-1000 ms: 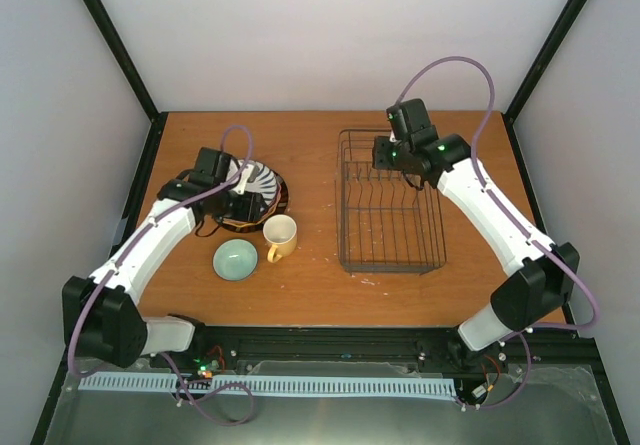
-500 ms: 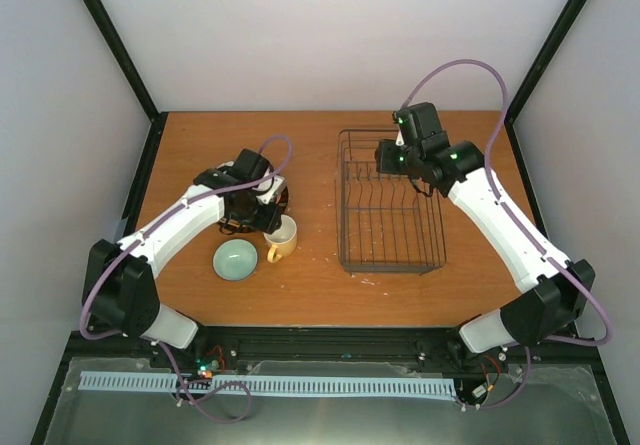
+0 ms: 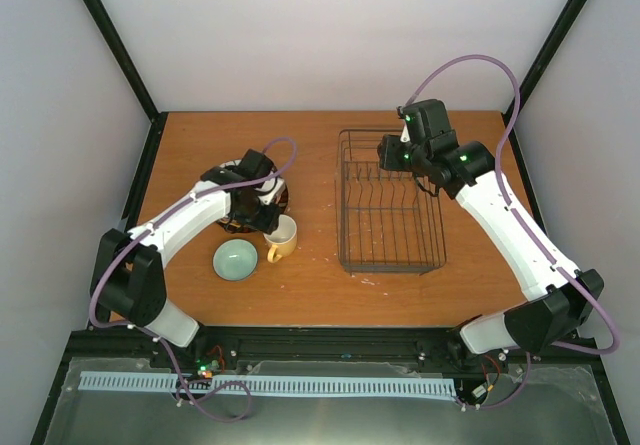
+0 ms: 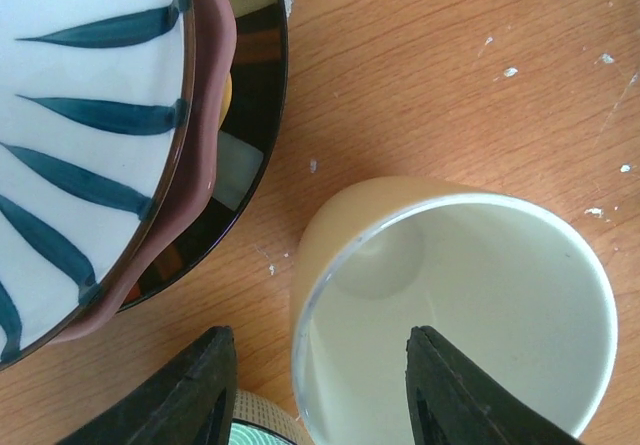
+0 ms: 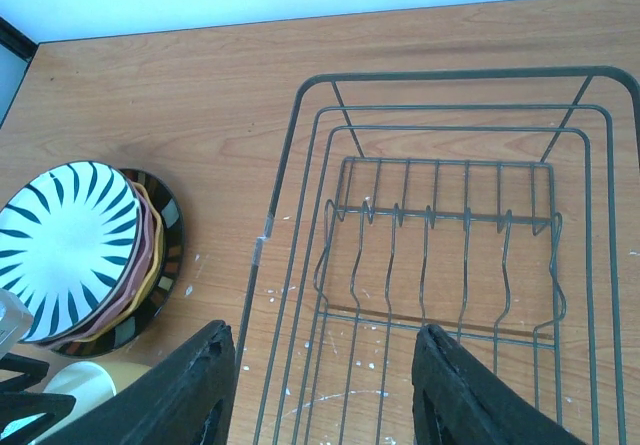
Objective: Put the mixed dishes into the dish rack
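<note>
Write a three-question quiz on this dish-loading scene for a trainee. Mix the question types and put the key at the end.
1. True or false: the dish rack already holds a plate.
2. The open left gripper straddles the wall of which item? A) glass B) mug C) pan
3. Fill the gap: the top plate in the stack is white with dark ___.
Key: 1 false; 2 B; 3 stripes.
</note>
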Available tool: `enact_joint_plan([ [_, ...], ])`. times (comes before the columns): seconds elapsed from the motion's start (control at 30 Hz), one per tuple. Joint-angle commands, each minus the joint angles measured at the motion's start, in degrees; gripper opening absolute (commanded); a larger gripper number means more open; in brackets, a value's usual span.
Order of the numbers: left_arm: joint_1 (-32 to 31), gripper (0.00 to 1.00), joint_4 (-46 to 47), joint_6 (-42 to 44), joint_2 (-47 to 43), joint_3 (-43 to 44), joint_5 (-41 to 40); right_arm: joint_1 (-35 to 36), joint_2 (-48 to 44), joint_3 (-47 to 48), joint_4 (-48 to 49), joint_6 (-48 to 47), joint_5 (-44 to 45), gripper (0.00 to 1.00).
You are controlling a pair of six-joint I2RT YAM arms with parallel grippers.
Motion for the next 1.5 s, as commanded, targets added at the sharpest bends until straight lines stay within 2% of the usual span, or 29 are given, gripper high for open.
enact_joint_plan([
  [0.0,-0.53,0.47,-0.21,0.42,1.12,1.77,-0.15,0.34,-1.16,1.01,-1.19,-0.72,-0.24,0.48],
  [0.33,-0.65,0.41,0.08,0.42,3.79,1.87,1.13,0.33,-1.66,0.95,-1.19,-1.05,-0.05,0.48],
  [0.43,-0.79,0.35,0.06,0.37,4.58,2.02,1.34,0.36,-1.78,0.94,-1.27,-1.0,-0.06,0.48],
  [0.83,-0.98,0.02,-0.73,-0.11,5.27,2.94,2.74,0.33,-1.52,0.78,-1.19,-1.07,-0.56,0.48],
  [1.03,-1.0,0.01,1.69,-2.12,0.05,5.2,2.89,0.38,-2.24,0.1,-0.74,-1.07,-1.32,0.48],
  [1.17,-1.03,0.01,10.13,-3.5,-9.96,5.25,5.13,0.31,-6.02,-2.95,3.26,-1.18,-5.68,0.47],
  [1.23,-1.05,0.01,18.18,-3.96,-18.36,2.29,7.71,0.26,-9.77,-6.24,7.78,-0.89,-9.63,0.47],
  [1.33,-1.05,0.01,36.12,-6.05,-30.31,-7.19,13.58,0.31,-17.35,-14.96,18.05,1.57,-16.9,0.39],
  [1.4,-1.05,0.01,48.36,-9.08,-35.69,-12.98,16.32,0.23,-23.41,-22.71,28.65,4.4,-23.31,0.43],
  [1.47,-1.05,0.01,54.17,-12.34,-38.51,-16.66,18.36,0.18,-27.26,-30.03,37.33,8.7,-28.99,0.53],
])
